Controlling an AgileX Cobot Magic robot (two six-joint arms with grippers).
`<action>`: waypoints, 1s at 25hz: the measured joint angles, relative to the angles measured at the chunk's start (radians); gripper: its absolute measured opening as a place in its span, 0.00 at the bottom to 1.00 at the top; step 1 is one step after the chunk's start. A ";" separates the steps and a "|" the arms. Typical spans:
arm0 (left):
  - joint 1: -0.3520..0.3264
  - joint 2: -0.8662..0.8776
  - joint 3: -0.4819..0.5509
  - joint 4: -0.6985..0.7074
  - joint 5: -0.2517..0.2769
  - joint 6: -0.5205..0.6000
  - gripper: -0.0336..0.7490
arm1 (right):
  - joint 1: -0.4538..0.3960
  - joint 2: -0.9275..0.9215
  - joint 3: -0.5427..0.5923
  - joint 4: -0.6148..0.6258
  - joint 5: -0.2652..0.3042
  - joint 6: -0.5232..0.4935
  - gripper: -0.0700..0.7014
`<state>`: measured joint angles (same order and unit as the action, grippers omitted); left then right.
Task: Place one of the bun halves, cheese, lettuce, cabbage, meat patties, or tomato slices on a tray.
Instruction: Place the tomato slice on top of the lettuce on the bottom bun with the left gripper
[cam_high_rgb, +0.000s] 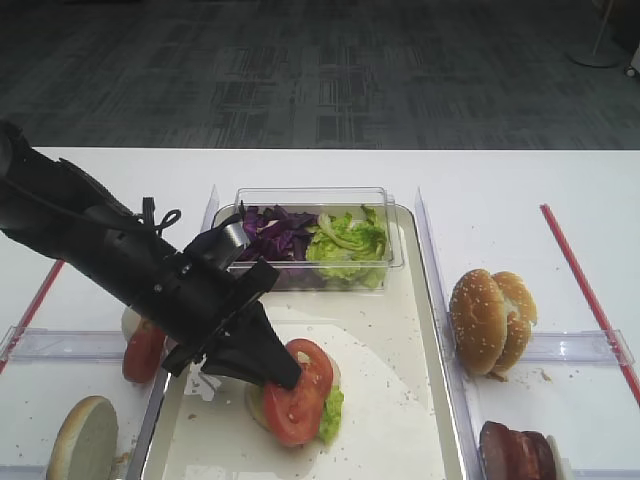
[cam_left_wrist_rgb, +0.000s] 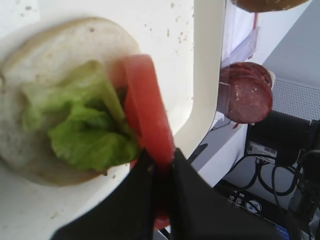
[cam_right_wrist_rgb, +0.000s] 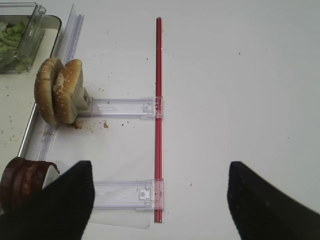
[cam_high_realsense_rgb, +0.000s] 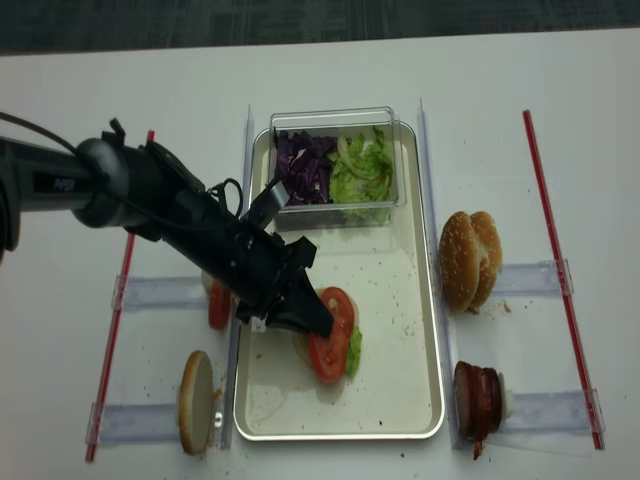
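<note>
1. Leftmost on the desk (cam_high_rgb: 300, 165), a bun half (cam_high_rgb: 84, 438) stands on its edge by the lower rail, and spare tomato slices (cam_high_rgb: 143, 352) wait just outside the tray (cam_high_rgb: 400, 420).
2. Next, the left hand (cam_high_rgb: 285, 372) is low over the tray, its fingers pinched together on a tomato slice (cam_high_rgb: 299, 390); the wrist view shows the slice (cam_left_wrist_rgb: 148, 115) tilted on edge, not yet lying flat.
3. Under it sit a bun base (cam_left_wrist_rgb: 55, 55) and lettuce (cam_left_wrist_rgb: 82, 127), already laid on the tray. By my reckoning the slice only needs lowering and letting go.
4. Behind, a clear box (cam_high_rgb: 318, 195) holds cabbage (cam_high_rgb: 272, 232) and more lettuce.
5. Further right, bun tops (cam_high_rgb: 490, 318) and meat patties (cam_high_rgb: 517, 451) remain off the tray.
6. Rightmost, the right hand (cam_right_wrist_rgb: 160, 200) hangs over bare desk with its fingers spread wide, holding nothing.
</note>
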<state>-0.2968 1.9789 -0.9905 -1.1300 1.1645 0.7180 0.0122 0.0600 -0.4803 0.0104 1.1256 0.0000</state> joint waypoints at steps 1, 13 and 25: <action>0.000 0.002 0.000 0.000 0.000 0.000 0.06 | 0.000 0.000 0.000 0.000 0.000 0.000 0.83; 0.000 0.002 0.000 0.000 0.000 0.000 0.06 | 0.000 0.000 0.000 0.000 0.000 0.000 0.83; 0.000 0.002 -0.010 0.002 0.000 -0.009 0.11 | 0.000 0.000 0.000 0.000 0.000 0.000 0.83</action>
<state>-0.2968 1.9805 -1.0004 -1.1276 1.1645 0.7088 0.0122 0.0600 -0.4803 0.0104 1.1256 0.0000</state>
